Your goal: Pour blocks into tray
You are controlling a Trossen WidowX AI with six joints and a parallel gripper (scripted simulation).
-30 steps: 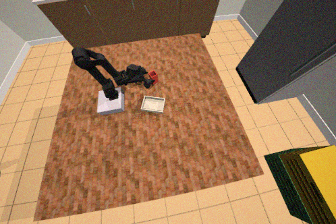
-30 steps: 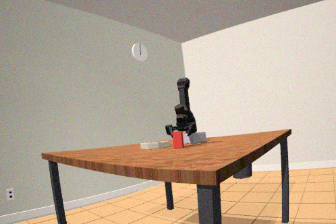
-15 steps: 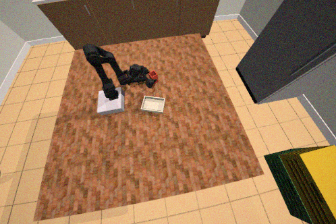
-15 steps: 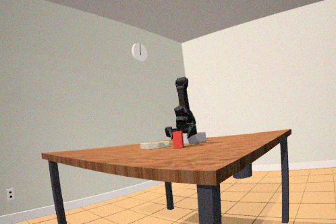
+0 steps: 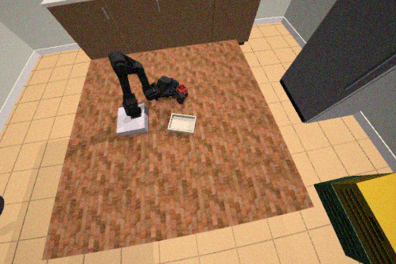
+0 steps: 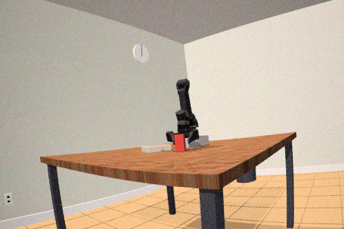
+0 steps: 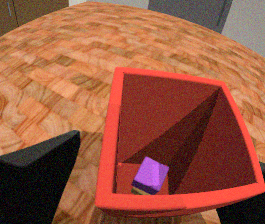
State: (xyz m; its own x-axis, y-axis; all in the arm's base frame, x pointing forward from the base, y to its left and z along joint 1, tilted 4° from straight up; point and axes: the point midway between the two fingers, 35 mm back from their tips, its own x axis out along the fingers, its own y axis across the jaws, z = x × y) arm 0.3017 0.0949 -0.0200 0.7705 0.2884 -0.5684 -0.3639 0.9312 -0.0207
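Note:
The red square cup (image 5: 182,87) (image 6: 179,143) (image 7: 111,135) stands upright on the table, its open top facing the wrist camera. Inside, a purple block (image 7: 152,174) lies near the bottom, with the edge of a tan one under it; other blocks, if any, are hidden. My gripper (image 5: 181,91) (image 6: 182,139) (image 7: 140,141) is open, with its fingers on either side of the cup. In the wrist view a gap shows at the left finger, while the right finger is partly hidden behind the cup. The shallow cream tray (image 5: 181,130) (image 6: 155,149) lies near the cup, with no blocks visible in it.
The arm's base stands on a pale grey box (image 5: 133,126) (image 6: 204,141), beside the tray. The wooden table (image 5: 179,189) (image 6: 138,164) extends around them. A counter (image 5: 159,10) and a dark cabinet (image 5: 338,46) stand beyond the table's edges.

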